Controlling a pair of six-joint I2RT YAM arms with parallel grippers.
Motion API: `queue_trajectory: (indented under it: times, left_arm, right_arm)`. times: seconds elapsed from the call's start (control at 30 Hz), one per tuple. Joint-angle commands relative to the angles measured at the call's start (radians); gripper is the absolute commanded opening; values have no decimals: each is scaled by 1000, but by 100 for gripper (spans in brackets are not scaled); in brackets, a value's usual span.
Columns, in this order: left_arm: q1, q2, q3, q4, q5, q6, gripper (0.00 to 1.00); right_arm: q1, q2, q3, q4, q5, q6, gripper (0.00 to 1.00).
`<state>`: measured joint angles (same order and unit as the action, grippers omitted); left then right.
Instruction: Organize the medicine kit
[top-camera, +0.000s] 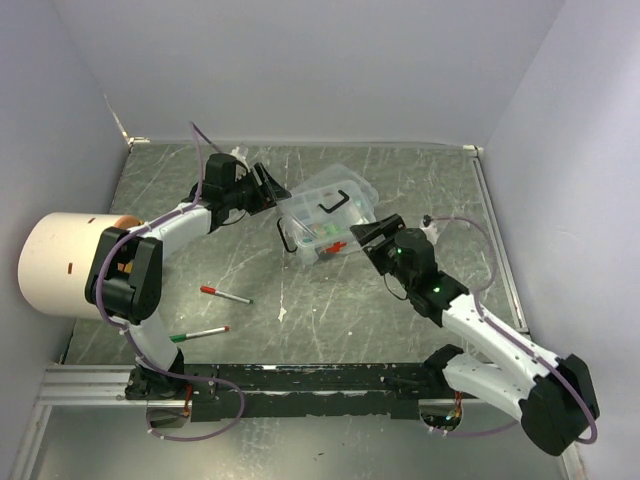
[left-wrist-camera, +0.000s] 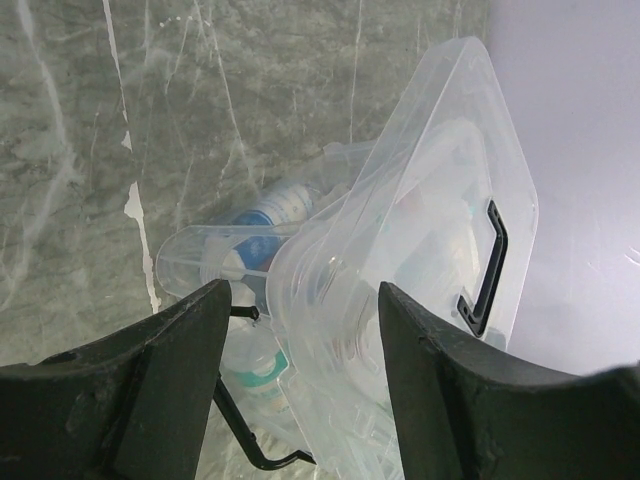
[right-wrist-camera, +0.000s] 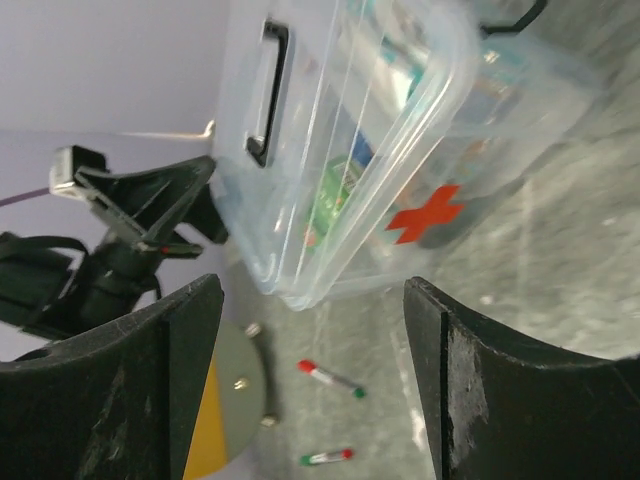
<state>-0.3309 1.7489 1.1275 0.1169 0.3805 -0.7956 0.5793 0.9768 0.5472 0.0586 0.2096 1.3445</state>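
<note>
"Marbled grey table (top-camera: 400, 310) under you, pale walls (top-camera: 300, 70) around it. What lies closest to you?"

"Two pens on my left side. A green-capped pen (top-camera: 200, 334) is nearest and a red-capped pen (top-camera: 225, 295) lies just beyond it, the two not touching. A big white cylinder (top-camera: 60, 265) sits at the table's left edge."

"And the medicine kit?"

"Farther out, about the middle of the table. It is a clear plastic box (top-camera: 325, 235) with a red cross (right-wrist-camera: 425, 213) on its side. Through the plastic I see a green packet (right-wrist-camera: 335, 195) and a blue-labelled bottle (left-wrist-camera: 270, 210). Its lid (top-camera: 345, 185), which carries a black handle (top-camera: 335, 202), sits tilted on the box, not flat."

"Where are your grippers?"

"My right gripper (top-camera: 372, 233) faces the near right corner of the box, just beside it. It is spread wide and holds nothing. My left gripper (top-camera: 268, 190) is at the far left corner, jaws also apart. From its wrist camera the lid's edge lies between my fingers (left-wrist-camera: 180, 350), but whether they touch it I cannot tell"
</note>
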Motion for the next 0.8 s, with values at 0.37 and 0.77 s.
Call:
queue_trajectory:
  times: [0.37,0.77]
  left_arm:
    - [-8,19,70,-109,-1,64,72]
    - [-8,24,78,-130,3,72,73]
  right_arm:
    - [-266,309,486,-257,-19,-792,73]
    - [-349,615,664,-164,-323,-976,60]
